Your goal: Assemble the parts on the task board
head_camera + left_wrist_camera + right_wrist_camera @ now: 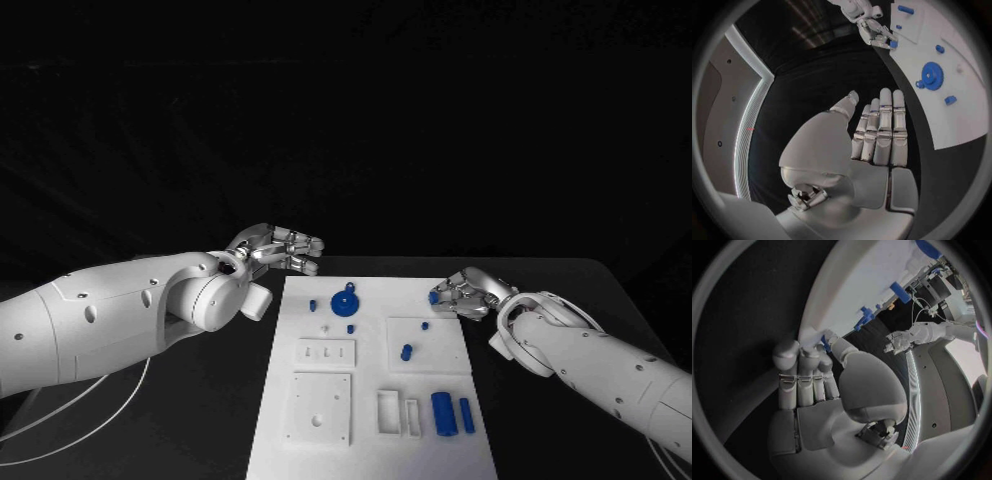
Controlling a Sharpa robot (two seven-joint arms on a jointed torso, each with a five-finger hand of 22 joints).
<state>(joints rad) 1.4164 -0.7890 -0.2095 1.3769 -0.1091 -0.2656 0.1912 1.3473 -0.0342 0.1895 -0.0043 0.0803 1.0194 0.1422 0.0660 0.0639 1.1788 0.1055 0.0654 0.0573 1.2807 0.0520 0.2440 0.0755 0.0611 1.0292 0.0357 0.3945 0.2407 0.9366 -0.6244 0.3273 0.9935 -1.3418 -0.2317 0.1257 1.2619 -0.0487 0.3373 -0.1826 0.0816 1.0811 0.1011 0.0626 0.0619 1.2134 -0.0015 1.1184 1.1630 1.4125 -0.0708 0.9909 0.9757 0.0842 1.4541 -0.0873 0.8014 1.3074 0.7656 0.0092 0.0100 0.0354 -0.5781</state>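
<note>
The task board (372, 420) lies mid-table, carrying one blue gear (345, 301), two blue cylinders (453, 413) side by side and several small blue pegs (405, 351). The left hand (278, 248) hovers empty, fingers apart; the right hand (469, 294) pinches a blue part (436, 295) at the board's edge.

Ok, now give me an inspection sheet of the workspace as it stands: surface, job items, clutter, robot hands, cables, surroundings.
Surface: black table, white task board lying in its middle.
Job's things: blue gear near the board's far end; two blue cylinders side by side near its close end; small blue pieces scattered between.
Clutter: nothing seen.
Robot hands: left robot hand empty, fingers straight, off the board's far left corner. Right robot hand at the far right corner, fingertips at a small blue part; grip unclear.
Cables: white cables trailing under the left arm.
Surroundings: black curtains, some equipment beyond the table.
</note>
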